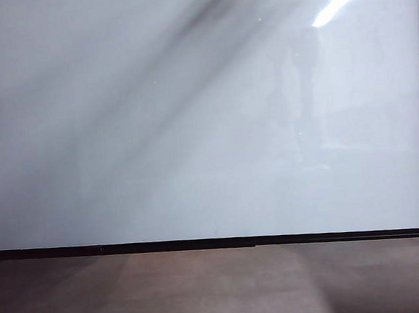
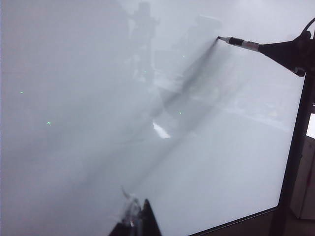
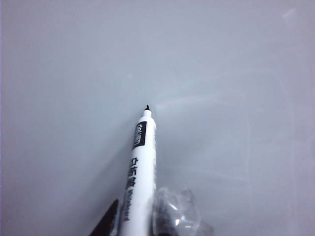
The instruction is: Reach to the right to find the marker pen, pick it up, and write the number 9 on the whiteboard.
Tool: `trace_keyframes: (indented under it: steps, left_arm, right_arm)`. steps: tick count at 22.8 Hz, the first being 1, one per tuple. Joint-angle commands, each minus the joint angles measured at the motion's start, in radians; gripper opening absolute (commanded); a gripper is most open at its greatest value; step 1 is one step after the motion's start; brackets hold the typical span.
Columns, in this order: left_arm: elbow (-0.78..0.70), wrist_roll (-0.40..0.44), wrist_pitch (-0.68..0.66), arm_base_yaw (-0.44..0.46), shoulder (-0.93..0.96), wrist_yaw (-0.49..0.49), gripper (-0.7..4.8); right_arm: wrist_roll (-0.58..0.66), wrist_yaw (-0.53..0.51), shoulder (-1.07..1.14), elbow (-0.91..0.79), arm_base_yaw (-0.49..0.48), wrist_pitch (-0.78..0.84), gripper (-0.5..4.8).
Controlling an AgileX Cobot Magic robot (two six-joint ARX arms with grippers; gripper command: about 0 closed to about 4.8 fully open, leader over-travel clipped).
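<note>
Though cut off at the frame edge, the right gripper (image 3: 140, 223) clamps the pen (image 3: 138, 167), tip seemingly touching the whiteboard (image 3: 236, 73); left gripper's (image 2: 138, 221) state I cannot tell.

Exterior cam faces whiteboard (image 1: 193, 129) head-on; left wrist cam views it obliquely, farther off; right wrist cam close along pen (image 3: 138, 167) (tip shared).

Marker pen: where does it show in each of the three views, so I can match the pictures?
Exterior view: not in the picture; only the whiteboard and its bottom frame show.
Left wrist view: the marker pen is near the top right corner, held by the right claw, tip at the board.
Right wrist view: bottom centre, pointing up the picture, tip at the board.
Shared landmark: the whiteboard's glossy white surface.
</note>
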Motion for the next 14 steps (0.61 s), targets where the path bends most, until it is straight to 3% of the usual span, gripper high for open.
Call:
trace_keyframes:
  steps: [1,14]
  left_arm:
    - [0.003,-0.003,0.013,0.001,0.0,0.004,-0.05]
    - [0.003,-0.003,0.013,0.001,0.0,0.004,-0.05]
  right_arm:
    - [-0.003,0.009,-0.001,0.006,-0.01,-0.025,-0.06]
    - [-0.002,0.013,0.002,-0.049,-0.01,-0.08,-0.06]
